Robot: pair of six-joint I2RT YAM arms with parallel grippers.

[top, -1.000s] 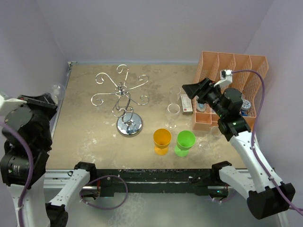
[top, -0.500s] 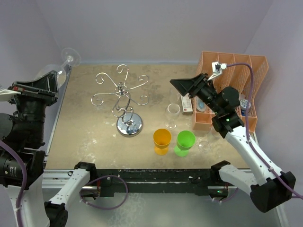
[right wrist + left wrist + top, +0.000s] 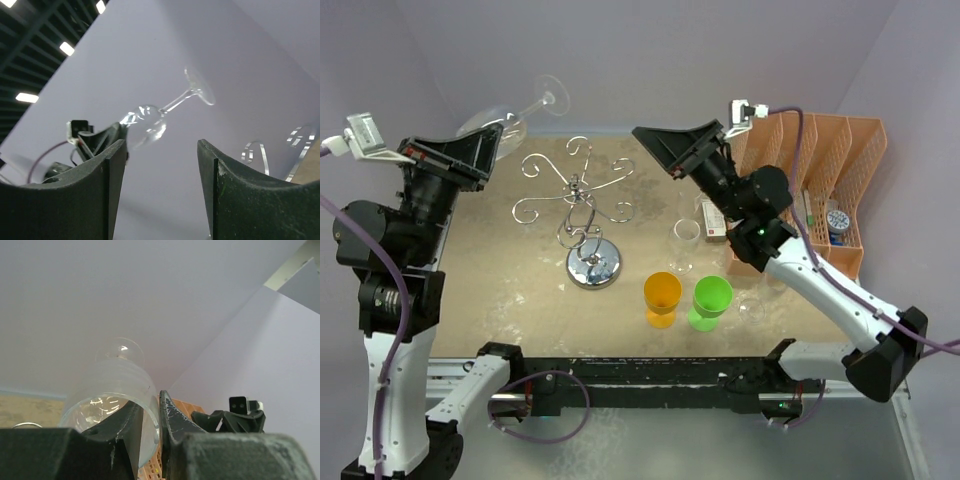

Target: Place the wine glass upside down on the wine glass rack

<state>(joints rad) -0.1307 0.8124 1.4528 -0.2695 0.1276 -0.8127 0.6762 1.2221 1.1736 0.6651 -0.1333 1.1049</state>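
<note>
My left gripper (image 3: 485, 145) is shut on the rim of a clear wine glass (image 3: 515, 115), held high at the back left with its foot pointing up and right. In the left wrist view the glass bowl (image 3: 112, 400) sits pinched between my fingers. The chrome wine glass rack (image 3: 582, 215) stands on its round disc base left of the table's middle, below and right of the held glass. My right gripper (image 3: 660, 148) is open and empty, raised over the back middle, facing the glass, which shows in its view (image 3: 150, 125).
A second clear glass (image 3: 685, 240) stands upright right of the rack. An orange cup (image 3: 662, 298) and a green cup (image 3: 711, 302) stand near the front. An orange mesh file organiser (image 3: 820, 180) with small items sits at the back right.
My left arm has lifted the wine glass up and to the right, towards the rack. My right arm has risen and swung left towards the glass, jaws open.
</note>
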